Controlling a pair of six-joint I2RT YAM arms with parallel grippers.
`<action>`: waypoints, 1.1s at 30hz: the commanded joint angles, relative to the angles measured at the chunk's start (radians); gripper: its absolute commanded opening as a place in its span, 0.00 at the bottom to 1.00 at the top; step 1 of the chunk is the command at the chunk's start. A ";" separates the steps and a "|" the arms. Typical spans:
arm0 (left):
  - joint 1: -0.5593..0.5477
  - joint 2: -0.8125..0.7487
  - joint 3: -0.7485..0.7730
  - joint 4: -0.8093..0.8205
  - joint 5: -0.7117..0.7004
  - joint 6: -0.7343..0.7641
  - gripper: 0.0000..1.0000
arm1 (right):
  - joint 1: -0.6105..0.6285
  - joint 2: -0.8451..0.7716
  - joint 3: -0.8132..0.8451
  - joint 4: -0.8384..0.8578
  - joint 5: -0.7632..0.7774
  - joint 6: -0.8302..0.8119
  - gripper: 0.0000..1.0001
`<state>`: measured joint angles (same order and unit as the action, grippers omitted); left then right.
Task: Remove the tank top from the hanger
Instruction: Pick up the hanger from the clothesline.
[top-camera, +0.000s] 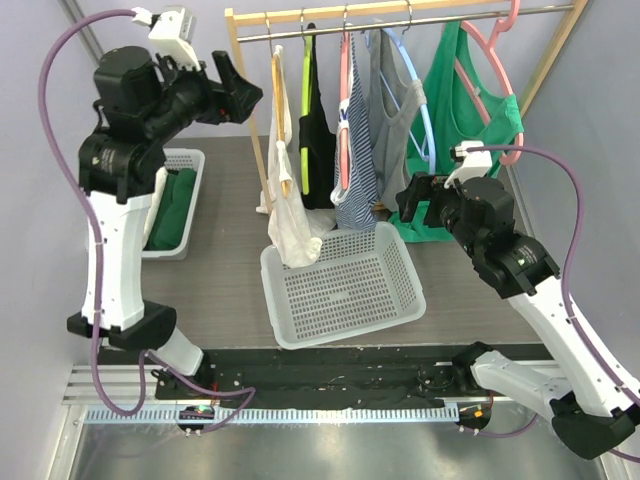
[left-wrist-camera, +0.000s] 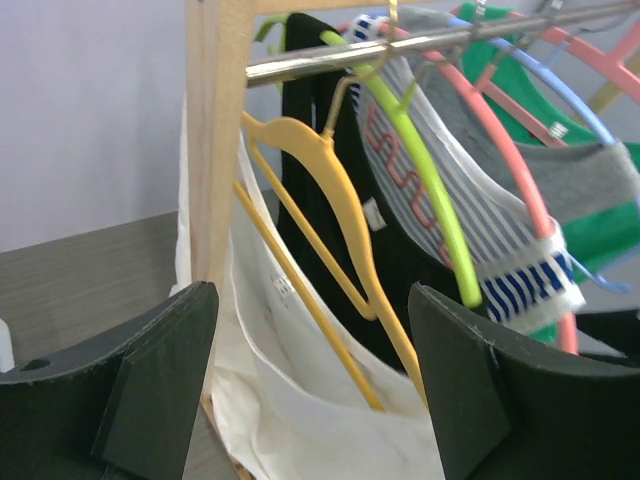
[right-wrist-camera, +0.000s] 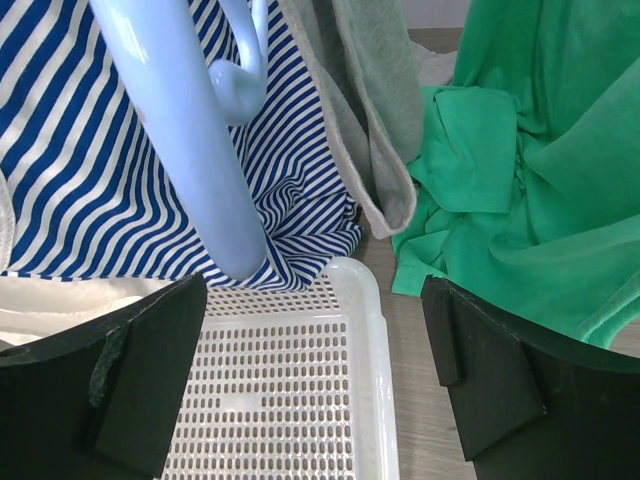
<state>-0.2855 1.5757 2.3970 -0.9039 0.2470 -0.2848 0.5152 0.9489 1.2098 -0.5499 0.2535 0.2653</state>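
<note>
Several tank tops hang on a rail (top-camera: 400, 22). A white tank top (top-camera: 287, 215) is on a yellow hanger (top-camera: 280, 130) at the left end, its hem trailing into the basket. My left gripper (top-camera: 235, 90) is open and empty, high up beside the rack's wooden post (top-camera: 248, 110). In the left wrist view the left gripper (left-wrist-camera: 312, 300) faces the white top (left-wrist-camera: 300, 400) and the yellow hanger (left-wrist-camera: 320, 200), without touching them. My right gripper (top-camera: 410, 200) is open and empty, low by the striped top (top-camera: 355, 170) and the grey top (top-camera: 390, 120).
A black top (top-camera: 318, 140), a green top (top-camera: 470, 110) and a pink hanger (top-camera: 500, 60) hang on the rail. A white perforated basket (top-camera: 345, 285) stands under the rack; its rim (right-wrist-camera: 375, 350) lies below the right gripper (right-wrist-camera: 315, 300). A tray (top-camera: 195, 200) at left holds a green garment (top-camera: 175, 205).
</note>
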 joint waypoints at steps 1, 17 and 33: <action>-0.055 0.040 0.022 0.117 -0.158 0.004 0.82 | 0.005 -0.038 -0.010 0.044 0.024 0.011 0.97; -0.204 0.084 0.022 0.134 -0.319 0.098 0.83 | 0.006 -0.079 -0.078 0.039 0.032 0.019 0.93; -0.239 0.116 -0.061 0.186 -0.489 0.205 0.45 | 0.005 -0.107 -0.046 0.013 0.021 0.026 0.86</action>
<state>-0.5224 1.6928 2.3451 -0.7807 -0.1883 -0.1177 0.5156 0.8505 1.1248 -0.5507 0.2684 0.2871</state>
